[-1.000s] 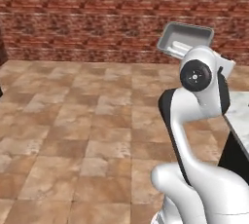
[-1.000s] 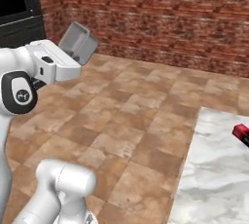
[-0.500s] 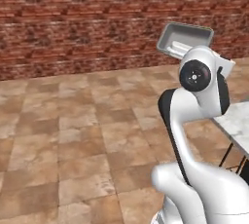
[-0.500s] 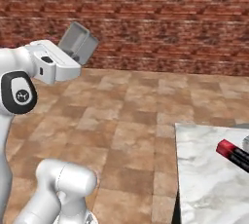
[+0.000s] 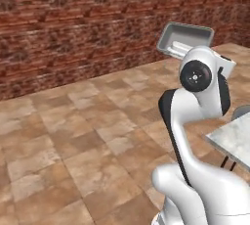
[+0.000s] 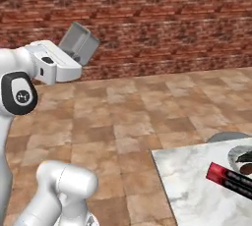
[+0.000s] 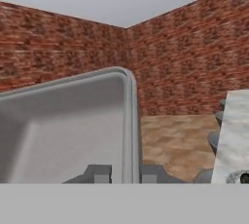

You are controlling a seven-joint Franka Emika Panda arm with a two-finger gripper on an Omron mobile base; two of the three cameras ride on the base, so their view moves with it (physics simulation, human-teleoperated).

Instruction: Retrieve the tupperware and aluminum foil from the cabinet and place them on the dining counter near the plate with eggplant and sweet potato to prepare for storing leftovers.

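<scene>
My gripper (image 7: 125, 174) is shut on the side wall of the tupperware (image 7: 63, 130), a pale grey translucent tray, with one fingertip inside the rim and one outside. The arm holds the tupperware (image 5: 185, 37) high and tilted in front of the brick wall. From the right base camera the tupperware (image 6: 78, 43) sticks up past the white hand. The aluminum foil (image 6: 229, 180), a black box with a red end, lies on the dining counter (image 6: 192, 185). It lies beside the plate (image 6: 242, 157), which carries dark food; I cannot tell eggplant from sweet potato. The cabinet is out of view.
A corner of the dining counter (image 5: 234, 138) shows at the right, with a round grey stool seat (image 6: 227, 136) at its far edge. Tiled floor (image 5: 73, 136) spreads ahead to a red brick wall (image 6: 162, 28).
The whole picture has shifted left, so the base has moved; more of the dining counter, the foil and the plate now show. The gripper still holds the tupperware the same way.
</scene>
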